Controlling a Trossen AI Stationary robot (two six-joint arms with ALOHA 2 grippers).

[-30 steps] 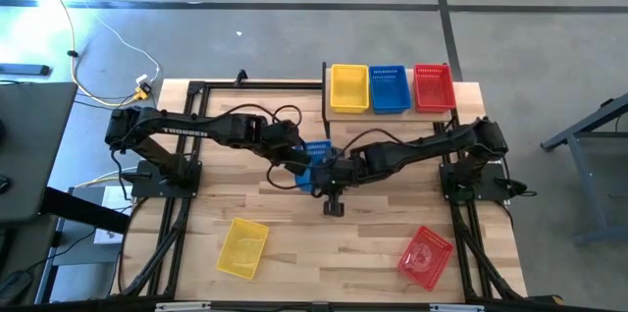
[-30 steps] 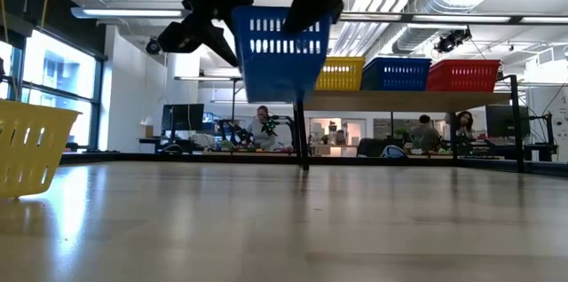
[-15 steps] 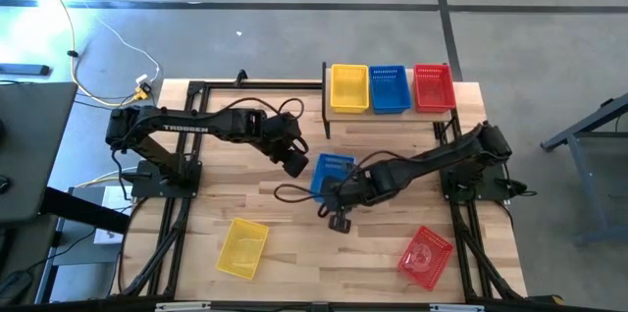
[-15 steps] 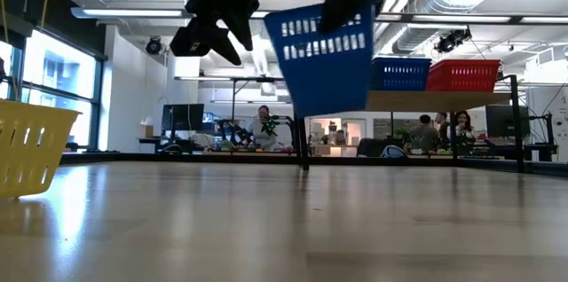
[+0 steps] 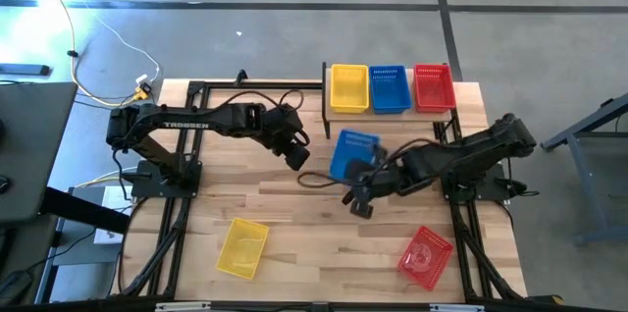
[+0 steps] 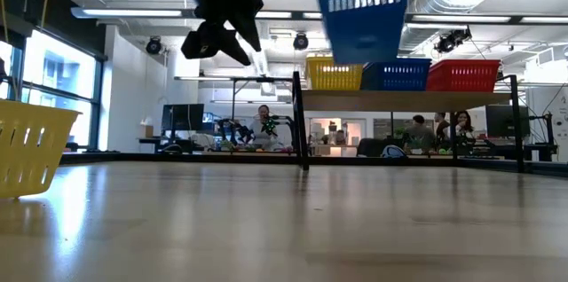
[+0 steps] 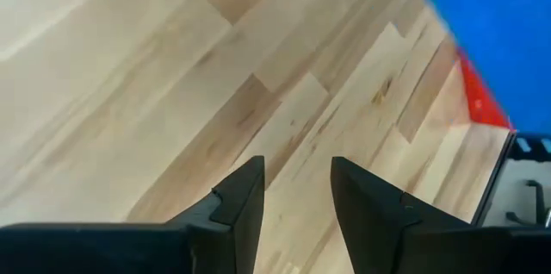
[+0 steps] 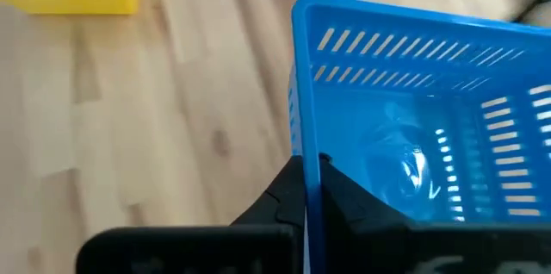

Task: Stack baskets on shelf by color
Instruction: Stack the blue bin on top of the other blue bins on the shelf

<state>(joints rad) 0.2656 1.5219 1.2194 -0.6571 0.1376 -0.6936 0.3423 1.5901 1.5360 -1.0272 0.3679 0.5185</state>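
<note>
Presently, we record:
Held item: blue mesh basket [image 5: 353,155], carried above the table, short of the shelf [image 5: 329,111].
Right gripper [image 8: 308,166]: clenched on the basket's near wall at the rim.
Left gripper [image 7: 297,192]: released, empty, just beside.
Handling: we judge it light, thin-walled, slightly flexible; a rim pinch suits it, though it may swing.

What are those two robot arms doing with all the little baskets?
They are sorting baskets by color onto a shelf. The right pincer is pinching the rim of a blue basket and holding it up in the air near the shelf. The left pincer is open and empty, hanging above the table. A yellow basket and a red basket wait on the table.
</note>
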